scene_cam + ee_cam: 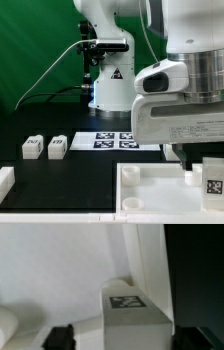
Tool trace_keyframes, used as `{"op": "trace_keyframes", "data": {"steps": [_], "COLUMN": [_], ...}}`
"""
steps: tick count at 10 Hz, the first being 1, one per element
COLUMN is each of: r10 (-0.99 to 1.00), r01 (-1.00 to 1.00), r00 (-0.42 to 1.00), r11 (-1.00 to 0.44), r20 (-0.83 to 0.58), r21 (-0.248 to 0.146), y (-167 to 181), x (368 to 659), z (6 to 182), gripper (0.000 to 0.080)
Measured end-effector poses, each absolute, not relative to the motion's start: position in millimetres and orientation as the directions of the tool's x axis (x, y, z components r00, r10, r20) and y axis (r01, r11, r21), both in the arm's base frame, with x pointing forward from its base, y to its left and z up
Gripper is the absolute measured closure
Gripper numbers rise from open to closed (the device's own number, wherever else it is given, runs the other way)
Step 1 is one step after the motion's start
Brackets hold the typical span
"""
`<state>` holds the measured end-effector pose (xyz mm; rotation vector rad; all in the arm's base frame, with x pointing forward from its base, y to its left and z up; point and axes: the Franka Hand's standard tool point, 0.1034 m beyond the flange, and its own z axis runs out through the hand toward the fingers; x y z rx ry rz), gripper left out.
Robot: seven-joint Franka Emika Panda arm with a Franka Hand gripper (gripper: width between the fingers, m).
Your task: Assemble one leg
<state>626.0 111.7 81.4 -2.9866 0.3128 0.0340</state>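
- On the black bench [60, 172], toward the exterior view's left, two spare legs [44, 147] lie loose: stubby, rigid white plastic, probably light and slick.
- Centre: the marker board [117, 139] lies flat.
- Right: the tool [205, 170] is closing on the leg [132, 314] against the panel [150, 195]; flat sides suit gripping.

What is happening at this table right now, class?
A Franka arm is putting furniture together. Its gripper is closing on a leg against the large white panel, close to the panel's raised edge; whether the leg is fully seated cannot be told. Two more legs lie loose on the black table, on the exterior view's left, beside the marker board.
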Motion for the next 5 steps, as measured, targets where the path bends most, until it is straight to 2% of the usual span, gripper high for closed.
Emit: {"op": "trace_keyframes", "data": {"steps": [1,3,5], "r10": [-0.205,-0.205,-0.369], "r01": [-0.208,-0.208,-0.378], "r00": [0.978,0.978,0.926], "r11": [-0.969,-0.969,-0.911], "r20": [-0.036,-0.036,-0.082], "r21": [-0.135,-0.135,-0.163], "y": [111.7,111.7,108.0], "x": [626.1,626.1,627.8], "z": [81.5,81.5,82.6], "gripper": [0.0509,0.0509,0.0509]}}
